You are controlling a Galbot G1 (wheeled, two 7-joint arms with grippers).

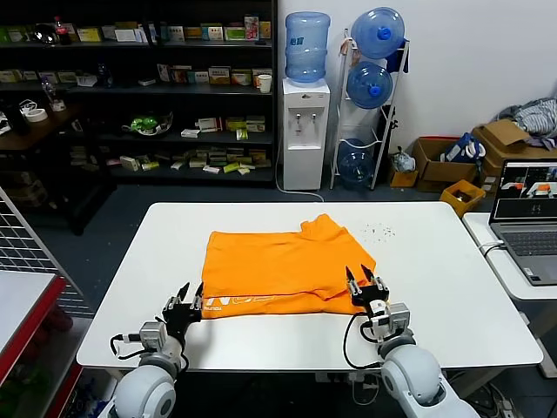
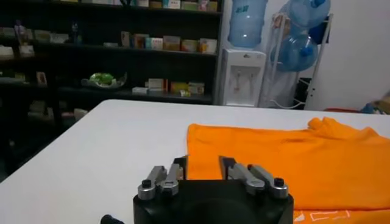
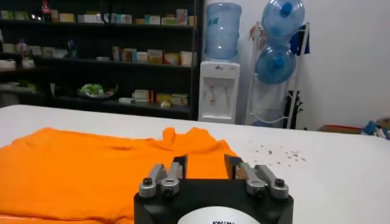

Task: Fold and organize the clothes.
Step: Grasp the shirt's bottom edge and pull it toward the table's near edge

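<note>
The left gripper (image 1: 185, 294) sits at the near left corner of the orange T-shirt (image 1: 283, 266), its fingers (image 2: 180, 167) spread apart with nothing between them, and the right gripper (image 1: 366, 286) stands at the shirt's near right corner with its jaws likewise parted and empty; in both wrist views a gap shows between the finger pairs and the cloth lies beyond them, not clamped. The T-shirt lies flat on the white table (image 1: 435, 296), roughly at its middle, already doubled over into a wide band, with the collar (image 1: 318, 226) bunched at the far right edge of the shirt and the white lettering (image 1: 244, 304) running along its near edge. Judging from this, a fold seems to have been laid down, and the step in hand is to clear the hands from the shirt without spoiling it. To do that well, both grippers should lift straight off the near edge with the jaws wide, so no fingertip catches the top layer and drags it open. The right side near the collar looks a little rumpled, so the next grasp would best take both layers together at the shirt's short ends, pinching close to the edge and keeping the two hands level, so that the following fold lands square.
</note>
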